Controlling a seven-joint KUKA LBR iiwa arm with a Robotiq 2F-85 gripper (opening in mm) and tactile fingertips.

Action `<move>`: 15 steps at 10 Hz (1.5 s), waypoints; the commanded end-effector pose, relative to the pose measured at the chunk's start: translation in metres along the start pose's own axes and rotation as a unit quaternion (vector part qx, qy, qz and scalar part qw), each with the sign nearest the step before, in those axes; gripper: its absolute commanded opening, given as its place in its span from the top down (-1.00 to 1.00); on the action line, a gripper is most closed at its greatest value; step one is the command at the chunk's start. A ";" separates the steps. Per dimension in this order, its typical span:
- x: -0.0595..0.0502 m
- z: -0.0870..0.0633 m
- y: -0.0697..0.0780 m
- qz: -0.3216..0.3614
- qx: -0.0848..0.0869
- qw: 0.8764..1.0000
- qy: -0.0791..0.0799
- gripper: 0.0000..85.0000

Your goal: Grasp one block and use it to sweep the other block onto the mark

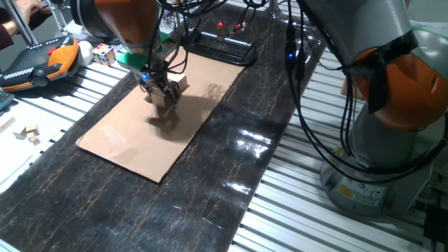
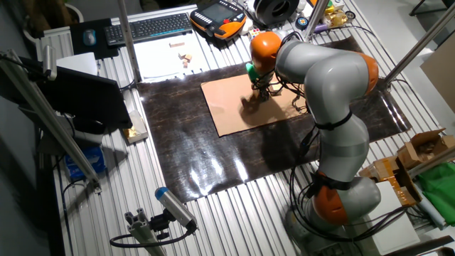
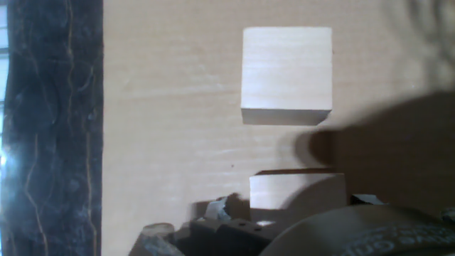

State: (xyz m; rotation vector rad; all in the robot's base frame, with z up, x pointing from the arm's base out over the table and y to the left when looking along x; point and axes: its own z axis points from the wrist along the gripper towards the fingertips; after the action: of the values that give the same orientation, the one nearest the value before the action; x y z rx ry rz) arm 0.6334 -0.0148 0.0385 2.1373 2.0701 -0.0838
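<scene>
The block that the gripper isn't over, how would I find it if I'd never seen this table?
Look at the tan cardboard sheet lying on the dark mat. Near its middle the end effector is open just above the cardboard, over one pale wooden block. The other block is the same pale wooden cube sitting just beyond it, apart, with nothing touching it.

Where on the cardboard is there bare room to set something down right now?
The near half of the cardboard, from the gripper down to its corner by the dark mat, looks bare. A bare strip also runs beside the farther block, between it and the mat. It is crowded around the gripper, where both blocks sit close together.
</scene>
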 end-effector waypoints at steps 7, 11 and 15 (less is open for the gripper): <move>0.008 -0.054 0.007 -0.017 0.021 1.000 0.001 -1.00; 0.019 -0.090 -0.001 -0.065 0.014 0.997 0.028 -0.40; 0.037 -0.122 -0.009 -0.114 0.003 0.993 0.036 0.69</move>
State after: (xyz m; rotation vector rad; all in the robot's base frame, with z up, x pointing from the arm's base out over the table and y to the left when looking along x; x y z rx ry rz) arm 0.6161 0.0413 0.1534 1.9256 2.3592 -0.0383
